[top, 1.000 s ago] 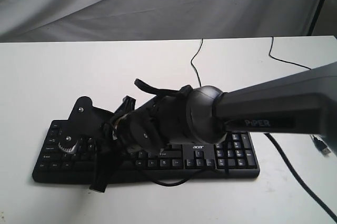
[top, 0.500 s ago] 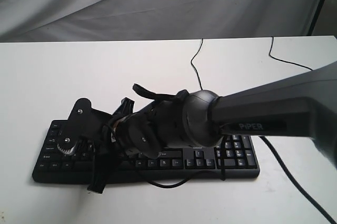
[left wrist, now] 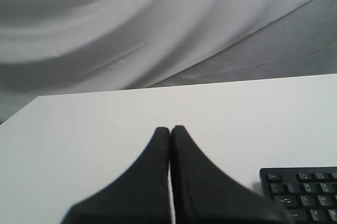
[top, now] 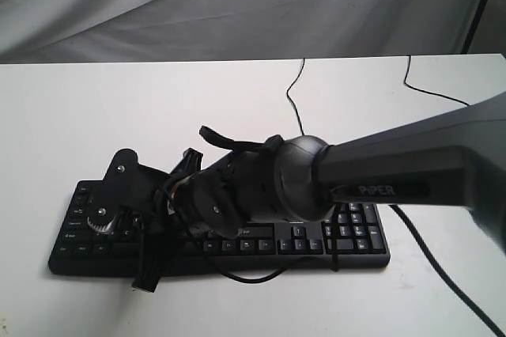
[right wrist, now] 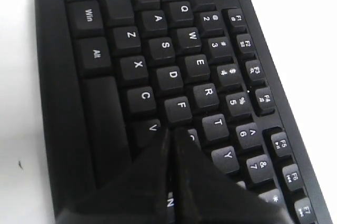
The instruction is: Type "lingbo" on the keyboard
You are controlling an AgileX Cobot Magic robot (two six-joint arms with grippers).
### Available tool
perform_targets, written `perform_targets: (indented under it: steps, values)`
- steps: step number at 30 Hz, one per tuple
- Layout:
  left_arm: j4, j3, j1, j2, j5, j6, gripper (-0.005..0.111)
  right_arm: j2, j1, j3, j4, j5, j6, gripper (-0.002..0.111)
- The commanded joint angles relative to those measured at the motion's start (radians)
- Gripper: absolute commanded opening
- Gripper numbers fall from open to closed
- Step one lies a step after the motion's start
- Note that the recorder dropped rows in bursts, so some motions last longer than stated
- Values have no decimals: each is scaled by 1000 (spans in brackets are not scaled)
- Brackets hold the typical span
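Observation:
The black keyboard lies along the front of the white table, and my right arm reaches leftward across it, covering its middle. In the right wrist view my right gripper is shut and empty. Its joined tips sit low over the keyboard where the V key, F key and half-covered G key meet. Whether the tips touch a key I cannot tell. My left gripper is shut and empty above bare table, and the keyboard's Esc corner lies off to one side.
The keyboard's thin black cable runs toward the table's back edge. A second cable and a USB plug lie at the right. Grey cloth hangs behind the table.
My right arm has shifted a little to the left and lower over the keyboard since a second ago. Over the last half second it has barely moved.

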Motion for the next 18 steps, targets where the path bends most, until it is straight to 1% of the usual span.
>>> perform_targets:
  steps: [1,18]
  values:
    - [-1,5,-4,3,-4,-3,1,13,1,5,7,1,6,0]
    - [-1,5,-4,3,-4,-3,1,38,1,5,15,8,6,0]
